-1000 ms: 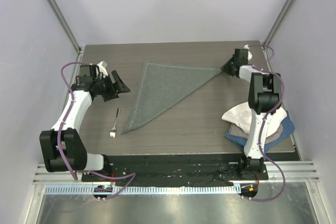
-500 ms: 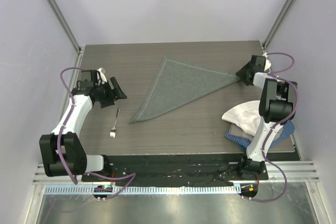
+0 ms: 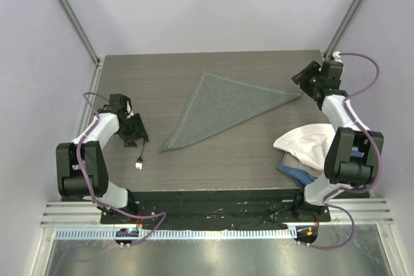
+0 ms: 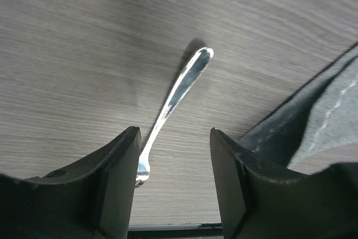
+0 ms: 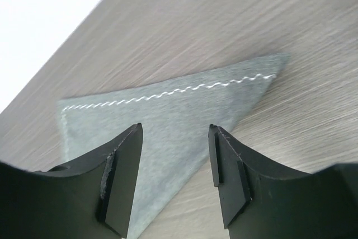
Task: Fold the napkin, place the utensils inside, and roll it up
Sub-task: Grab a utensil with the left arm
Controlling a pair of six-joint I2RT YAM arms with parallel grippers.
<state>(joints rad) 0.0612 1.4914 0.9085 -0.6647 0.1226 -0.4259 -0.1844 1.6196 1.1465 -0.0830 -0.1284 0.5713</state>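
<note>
- The left claw [image 4: 172, 141] is wide: its two dark fingers [image 4: 114, 188] stand apart and point down at the counter [image 4: 72, 54].
- The fork [image 4: 178, 90] lies flat on the counter in the gap between these fingers. Its handle end points away from the wrist camera. Its tines are low beside one finger, and I cannot tell if they touch that finger. The claw does not grip the fork.
- In the top view the left claw covers only the end of the fork's handle, and most of the fork shows below it, toward the near edge.
- The napkin [image 3: 226, 105] lies to the right of the fork, with bare counter between them. It is folded into a triangle and lies flat in the middle of the counter. One corner points to the far edge, one to the near left toward the fork, and one to the right.
- The right claw [image 5: 174, 138] is also wide, and nothing is between its fingers. It hangs by the right corner of the napkin, where the wrist camera sees a pale stitch line along the edge.
- In the top view this claw is just beside that corner, at the far right of the counter. It does not touch the napkin.
- A white cloth [image 3: 304, 141] lies crumpled at the right side, partly on a blue cloth [image 3: 294, 169], both apart from the napkin.
</note>
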